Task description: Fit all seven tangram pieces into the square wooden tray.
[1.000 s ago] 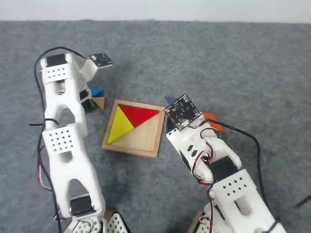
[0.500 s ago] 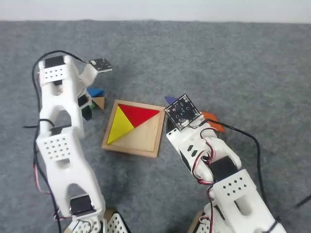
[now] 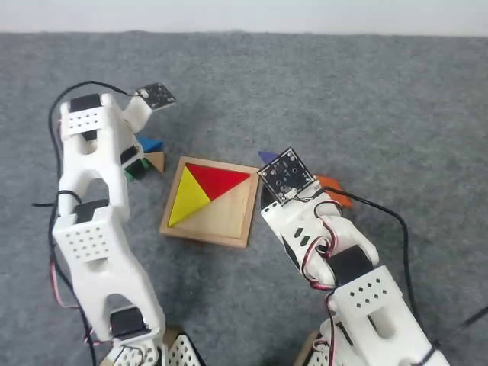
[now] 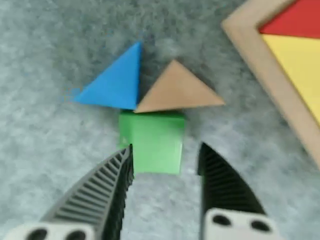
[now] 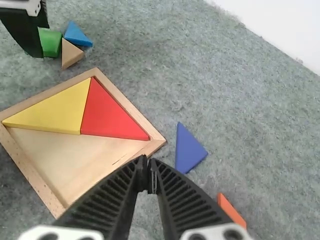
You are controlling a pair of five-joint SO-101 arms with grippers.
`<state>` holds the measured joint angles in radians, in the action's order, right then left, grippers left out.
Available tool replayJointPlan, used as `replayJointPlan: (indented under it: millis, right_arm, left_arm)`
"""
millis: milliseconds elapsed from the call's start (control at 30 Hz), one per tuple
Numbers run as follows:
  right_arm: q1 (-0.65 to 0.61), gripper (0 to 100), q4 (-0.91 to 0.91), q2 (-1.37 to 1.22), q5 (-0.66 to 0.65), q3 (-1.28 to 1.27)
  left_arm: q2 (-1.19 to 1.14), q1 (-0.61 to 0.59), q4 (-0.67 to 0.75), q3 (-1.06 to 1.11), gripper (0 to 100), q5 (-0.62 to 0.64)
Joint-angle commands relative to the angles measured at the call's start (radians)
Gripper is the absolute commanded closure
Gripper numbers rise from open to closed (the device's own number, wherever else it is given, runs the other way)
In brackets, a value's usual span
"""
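Grey felt covers the worktop, where the square wooden tray holds two of the seven pieces: a yellow triangle and a red triangle. Over the past second the left arm has risen slightly, leaving the green square partly visible in the high view. The left claw now hangs open with a jaw on either side of the square's near edge. The square touches a blue triangle and a tan triangle. The right claw, closed and empty, has not budged from over the tray's rim. A grasp of the green square looks imminent — five pieces remain outside.
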<state>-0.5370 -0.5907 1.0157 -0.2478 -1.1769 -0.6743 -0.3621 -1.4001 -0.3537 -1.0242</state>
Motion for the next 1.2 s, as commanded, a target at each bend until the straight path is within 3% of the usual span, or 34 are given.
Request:
replayJointPlan:
  millis: [0,467,567,767,1167]
  right_arm:
    - [0.008,99.1,0.027,0.022,0.006,0.009]
    - [0.008,99.1,0.025,0.028,0.006,0.009]
    - [0.01,99.1,0.025,0.028,0.006,0.009]
    - [0.01,99.1,0.025,0.028,0.006,0.009]
    - [0.012,99.1,0.025,0.028,0.006,0.009]
  left_arm:
    - [-0.023,-0.011,0.089,-0.012,75,0.015]
    - [-0.109,-0.02,0.06,-0.013,75,0.0]
    - [-0.109,-0.017,-0.005,-0.013,76,-0.066]
    - [-0.107,-0.015,-0.071,-0.036,90,-0.075]
    - [-0.107,-0.018,-0.336,-0.254,90,-0.071]
